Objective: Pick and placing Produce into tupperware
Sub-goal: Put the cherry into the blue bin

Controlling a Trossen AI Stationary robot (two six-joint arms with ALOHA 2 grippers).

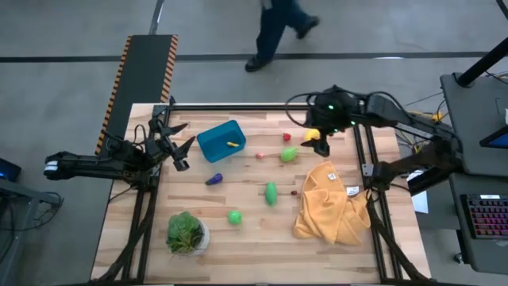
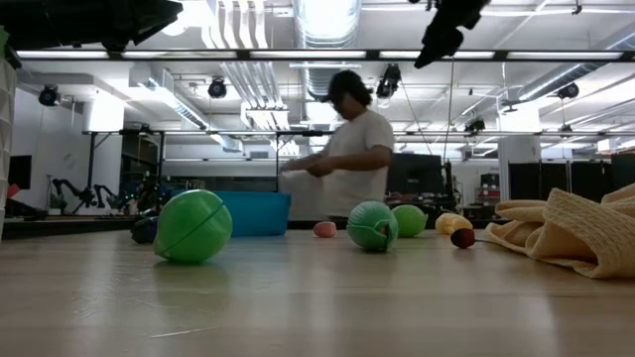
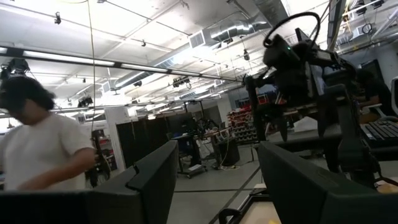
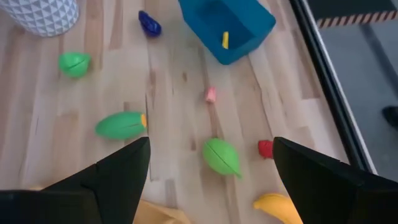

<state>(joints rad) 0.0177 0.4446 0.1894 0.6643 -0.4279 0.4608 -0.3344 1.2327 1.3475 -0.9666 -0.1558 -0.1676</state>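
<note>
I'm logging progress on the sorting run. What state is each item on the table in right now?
Teal-blue rectangular plastic tub: upright, open-topped, holding one small yellow piece.
Yellow toy banana: on the table, below the right end effector.
Purple toy eggplant: lying loose on the wood.
Mustard-yellow cloth: crumpled.
Right end effector: open, empty.
Left end effector: open, empty.

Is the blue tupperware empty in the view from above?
No, the tupperware already holds one small yellow piece lying on its floor, while the other produce is outside it on the table.
</note>
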